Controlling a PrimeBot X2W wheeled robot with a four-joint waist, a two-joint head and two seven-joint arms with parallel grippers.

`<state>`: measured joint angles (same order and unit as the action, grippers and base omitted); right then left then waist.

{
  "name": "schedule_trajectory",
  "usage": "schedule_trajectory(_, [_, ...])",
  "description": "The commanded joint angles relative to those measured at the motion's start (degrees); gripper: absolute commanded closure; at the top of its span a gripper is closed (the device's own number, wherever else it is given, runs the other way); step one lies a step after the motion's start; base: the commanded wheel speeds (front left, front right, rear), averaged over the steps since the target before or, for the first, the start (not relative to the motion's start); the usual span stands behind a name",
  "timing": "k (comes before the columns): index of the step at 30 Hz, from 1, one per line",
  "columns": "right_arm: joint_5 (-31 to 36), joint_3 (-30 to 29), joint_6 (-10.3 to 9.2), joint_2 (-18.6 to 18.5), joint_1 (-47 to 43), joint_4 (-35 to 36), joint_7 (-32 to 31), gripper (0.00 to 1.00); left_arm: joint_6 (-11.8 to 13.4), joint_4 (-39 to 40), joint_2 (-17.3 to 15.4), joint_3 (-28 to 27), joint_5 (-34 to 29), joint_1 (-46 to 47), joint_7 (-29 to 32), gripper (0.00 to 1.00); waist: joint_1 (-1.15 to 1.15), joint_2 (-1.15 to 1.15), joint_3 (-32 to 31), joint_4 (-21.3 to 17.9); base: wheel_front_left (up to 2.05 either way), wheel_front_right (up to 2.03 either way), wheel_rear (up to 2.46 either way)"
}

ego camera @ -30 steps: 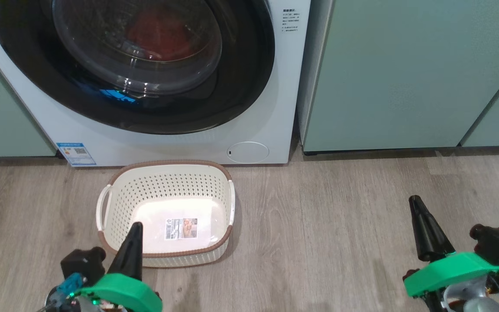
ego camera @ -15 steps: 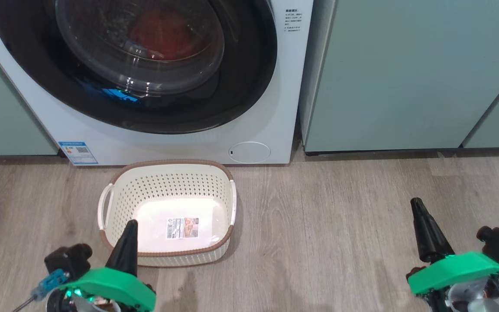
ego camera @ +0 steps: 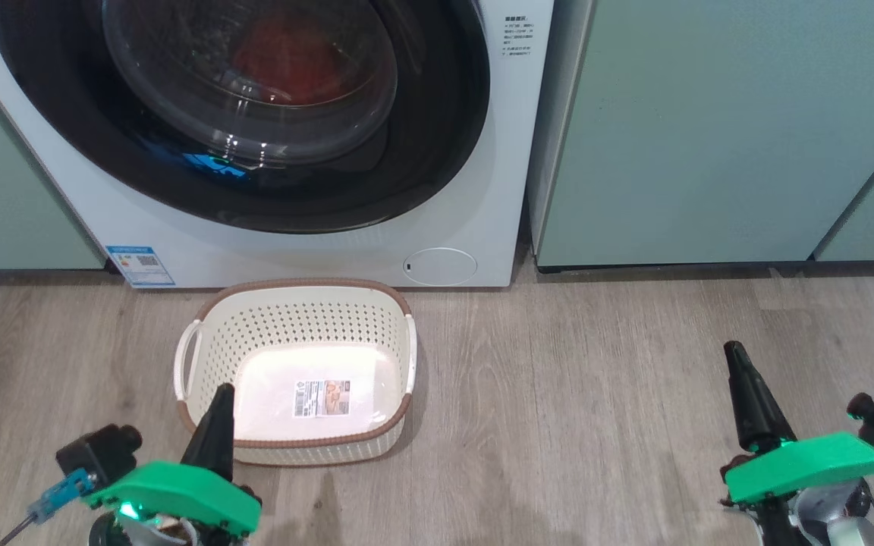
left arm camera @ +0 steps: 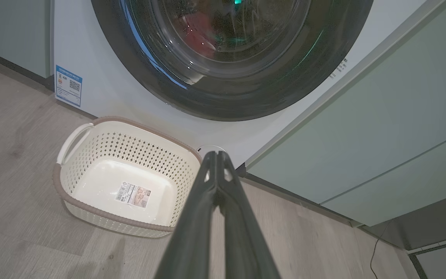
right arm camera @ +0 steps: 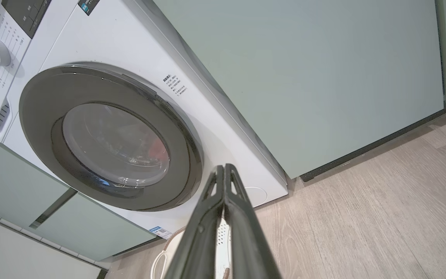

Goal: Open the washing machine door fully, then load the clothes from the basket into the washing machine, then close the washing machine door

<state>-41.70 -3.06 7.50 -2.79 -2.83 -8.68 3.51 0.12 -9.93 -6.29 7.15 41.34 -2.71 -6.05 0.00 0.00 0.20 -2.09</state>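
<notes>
Washing machine door point(ego camera: 255, 114) sits closed over the clothes point(ego camera: 293, 57), basket point(ego camera: 297, 292) empty — so left gripper point(ego camera: 222, 392) and right gripper point(ego camera: 734, 352) idle low, pinched together, empty.

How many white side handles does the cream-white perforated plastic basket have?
2. One white handle sits on the left side of the cream-white perforated plastic basket; the other white handle sits on its right side. None seems hidden.

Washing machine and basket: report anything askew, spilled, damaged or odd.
Little stands out. The washing machine door sits shut and flush, red clothes lie behind its glass, and the basket stands upright and undamaged. One faint dark patch marks the floor on the basket's near side: stain or wood grain, cannot tell.
</notes>
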Motion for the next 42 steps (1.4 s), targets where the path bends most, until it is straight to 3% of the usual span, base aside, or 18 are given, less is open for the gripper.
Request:
schedule_trajectory(1, [-1.7, 0.2, 0.00, -0.9, 3.0, 1.6, -0.2, 1.00, -0.5, 1.5, -0.2, -1.6, 1.6, 3.1, 0.3, 1.00, 0.00, 0.00, 0.0, 0.0, 0.00, 0.00, 0.00])
schedule_trajectory(42, [-27.8, -0.7, 0.00, -1.2, 6.1, -2.0, -4.5, 1.00, -4.2, -1.4, 1.1, -7.1, 27.7, 6.1, 6.0, 1.00, 0.00, 0.00, 0.0, 1.1, 0.00, 0.00, 0.00])
